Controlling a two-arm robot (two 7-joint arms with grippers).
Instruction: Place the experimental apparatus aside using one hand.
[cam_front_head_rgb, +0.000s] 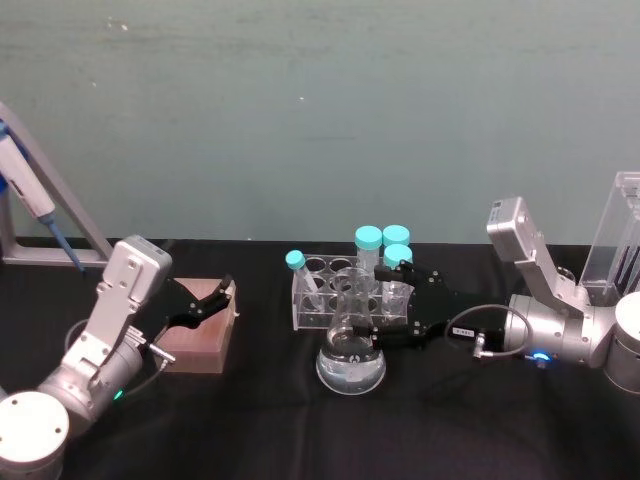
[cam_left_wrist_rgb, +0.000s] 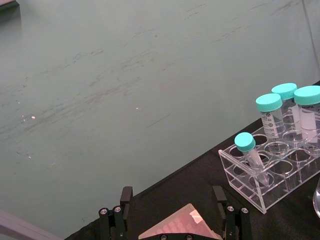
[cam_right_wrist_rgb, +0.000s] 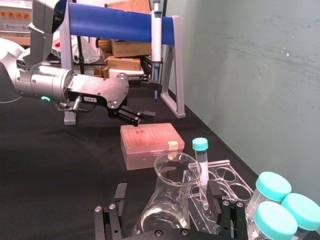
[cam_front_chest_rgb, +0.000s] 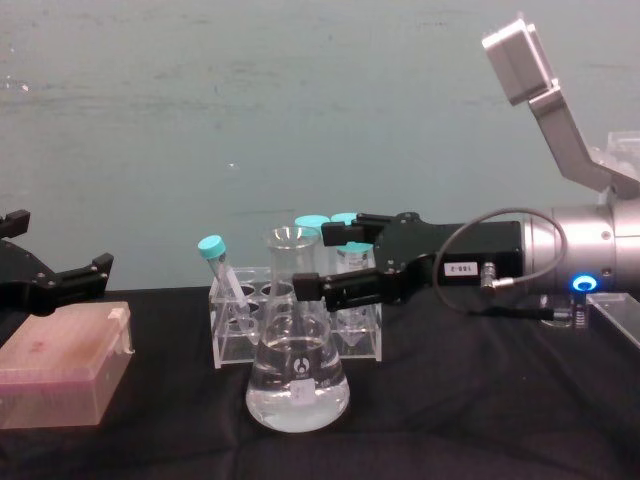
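Dead centre of the head view: that's the conical flask (cam_front_head_rgb: 350, 368), upright on the black table (cam_front_head_rgb: 460, 430) with clear liquid pooled in its wide base. It stands just in front of the clear tube rack (cam_front_head_rgb: 306, 312).
My right gripper (cam_front_head_rgb: 381, 303): it comes in from the right of the frame at neck height, with my fingers spread wide on either side of the neck. I'm not pinching yet, since the right wrist view shows a gap on one side.
My left gripper (cam_front_head_rgb: 222, 300): lower left, spread open above the pink box (cam_front_head_rgb: 200, 340) and not part of this.
How it'll handle, I reckon: it's glass, so stiff, slick and breakable. The liquid makes it bottom-heavy, and it'll slosh if I tilt it.
Where I'd grab: the neck, a bit under the flared lip, so the rim acts as a stop if it slides. A gentle squeeze, no crushing.
Watch out: the teal-capped tubes (cam_front_head_rgb: 369, 238) sit close behind my far finger. I'd lift straight up before going sideways.
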